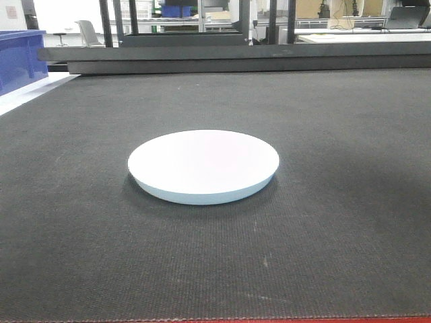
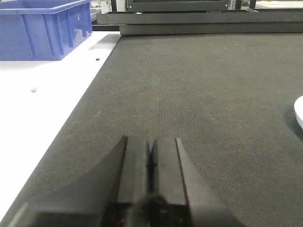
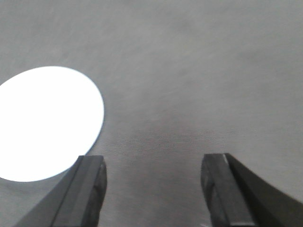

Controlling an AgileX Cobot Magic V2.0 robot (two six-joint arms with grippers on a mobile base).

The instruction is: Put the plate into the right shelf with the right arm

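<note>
The white round plate (image 1: 203, 165) lies flat on the dark mat in the middle of the front view. It shows overexposed at the left of the right wrist view (image 3: 45, 123), and its edge shows at the far right of the left wrist view (image 2: 299, 111). My right gripper (image 3: 154, 182) is open and empty above the mat, with the plate just left of its left finger (image 3: 87, 189). My left gripper (image 2: 151, 151) is shut and empty, low over the mat to the left of the plate. The right shelf is out of view.
A blue plastic bin (image 2: 42, 28) stands on the white surface at the back left, also seen in the front view (image 1: 20, 57). A black raised ledge (image 1: 236, 57) runs along the mat's far edge. The mat's red front edge (image 1: 303, 320) is near.
</note>
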